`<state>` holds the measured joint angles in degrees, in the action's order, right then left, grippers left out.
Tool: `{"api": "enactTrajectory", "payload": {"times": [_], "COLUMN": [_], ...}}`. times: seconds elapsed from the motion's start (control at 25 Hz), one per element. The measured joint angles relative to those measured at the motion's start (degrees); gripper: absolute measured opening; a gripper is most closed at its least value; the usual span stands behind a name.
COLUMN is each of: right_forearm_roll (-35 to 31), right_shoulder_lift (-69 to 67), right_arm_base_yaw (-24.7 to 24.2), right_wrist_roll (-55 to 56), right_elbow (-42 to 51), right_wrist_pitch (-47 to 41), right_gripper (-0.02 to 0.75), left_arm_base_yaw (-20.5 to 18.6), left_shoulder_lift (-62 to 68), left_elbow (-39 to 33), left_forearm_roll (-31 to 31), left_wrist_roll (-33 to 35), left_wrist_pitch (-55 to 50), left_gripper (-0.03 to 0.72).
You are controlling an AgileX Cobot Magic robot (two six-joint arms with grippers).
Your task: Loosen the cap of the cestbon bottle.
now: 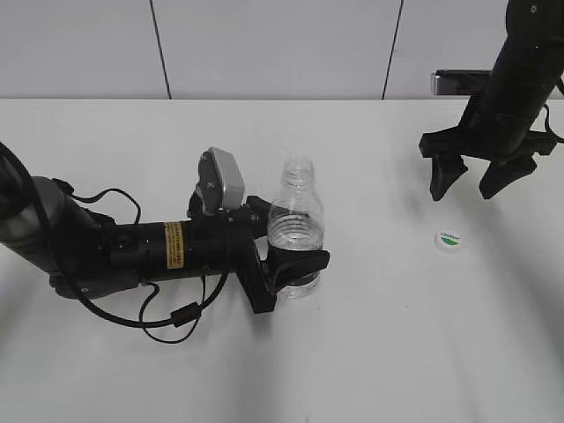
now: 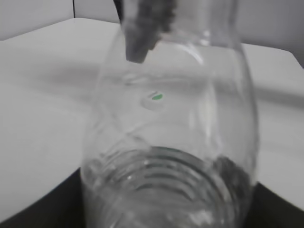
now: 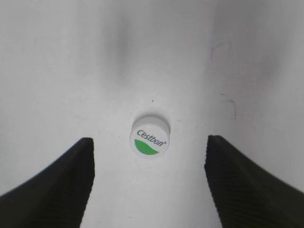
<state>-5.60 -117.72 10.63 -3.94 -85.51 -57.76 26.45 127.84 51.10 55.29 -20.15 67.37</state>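
On the white desk [image 1: 397,352] in the exterior view, the cestbon bottle [image 1: 296,231] is standing upright and uncapped, with the left gripper [image 1: 295,264] clamping its lower body. Grey wall panels are running behind. The cap [image 1: 448,240] is lying on the desk well right of the bottle, below the right gripper [image 1: 482,182], whose jaws are hanging wide and empty; its arm is cut off at the top edge. Left wrist view: bottle [image 2: 171,156] is filling the frame, blurred, jaws mostly hidden behind it, cap [image 2: 154,99] showing through the plastic. Right wrist view: cap [image 3: 149,137] is sitting top-up between the spread fingers [image 3: 57,185], untouched, on scuffed white desk [image 3: 71,57].
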Motion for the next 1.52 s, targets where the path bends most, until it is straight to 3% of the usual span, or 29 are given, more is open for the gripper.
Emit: {"api": "enactTrajectory", "payload": {"times": [0.16,0.32,0.84,1.2,1.52], "right_forearm_roll": [0.54,0.61,2.71,2.62,2.50], "right_shoulder_lift": [0.00,0.00,3.98,7.42,7.65], "right_arm_base_yaw": [0.00,0.00,0.00,0.00,0.00], "right_wrist_roll": [0.00,0.00,-0.01,-0.01,-0.01], "right_elbow": [-0.52,-0.71,-1.53,-1.57,-1.93], "right_wrist_pitch": [-0.49,-1.23,-3.87,-5.35,-11.35], "right_gripper": [0.557,0.557,0.559,0.559,0.559], "left_arm_base_yaw": [0.00,0.00,0.00,0.00,0.00], "left_shoulder_lift": [0.00,0.00,-6.53,-14.57,-26.36], "left_elbow": [0.00,0.00,0.00,0.00,-0.04], "left_forearm_roll": [-0.16,-0.27,1.71,2.02,1.21], "left_wrist_roll": [-0.60,-0.64,-1.48,-6.79,-12.99], "left_wrist_pitch": [1.17,1.31,1.55,0.68,-12.48], "left_gripper": [0.501,0.523,0.528,0.528,0.528]}}
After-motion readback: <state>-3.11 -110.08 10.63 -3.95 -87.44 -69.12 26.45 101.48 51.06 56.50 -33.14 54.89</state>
